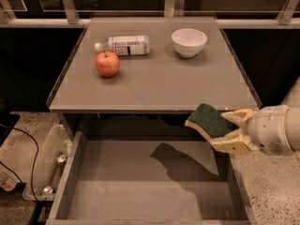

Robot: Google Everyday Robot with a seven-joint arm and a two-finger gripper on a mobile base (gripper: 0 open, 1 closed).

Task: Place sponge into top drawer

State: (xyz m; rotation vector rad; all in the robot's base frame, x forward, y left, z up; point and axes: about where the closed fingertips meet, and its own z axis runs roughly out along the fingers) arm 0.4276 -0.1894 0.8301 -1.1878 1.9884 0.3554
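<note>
The sponge (209, 120), dark green on top with yellow foam beneath, is held in my gripper (224, 129). The gripper's tan fingers (233, 145) are shut on the sponge's right end. It hangs in the air off the table's front edge, above the right rear part of the open top drawer (140, 186). The drawer is pulled out below the tabletop, wide and grey with low walls, and the sponge's shadow falls on its bottom. My white arm comes in from the right.
On the grey tabletop (159, 81) stand a red apple (107, 64), a plastic bottle lying on its side (123, 45) and a white bowl (189, 42). A bin with cans (49, 165) sits on the floor at the left. A speckled floor lies to the right.
</note>
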